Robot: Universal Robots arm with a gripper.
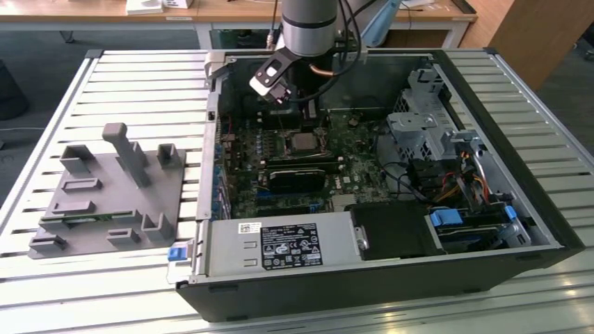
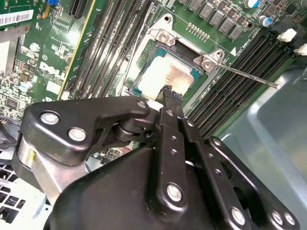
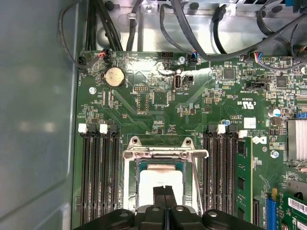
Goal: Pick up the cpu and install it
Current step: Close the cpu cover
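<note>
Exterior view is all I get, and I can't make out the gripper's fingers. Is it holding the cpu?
Observer: No. In both wrist views the cpu lies flat in its socket.
Operator: Are the fingers open?
Observer: The gripper is shut, its two fingers side by side.
Operator: Where are the tips?
Observer: In the second wrist view the tips are over the cpu's silver top, near one edge. I can't tell whether they touch it.

place: robotics lab | slatted metal bench (image 1: pixel 139 76), opened computer case (image 1: pixel 371 285) (wooden desks (image 1: pixel 232 12) behind)
</note>
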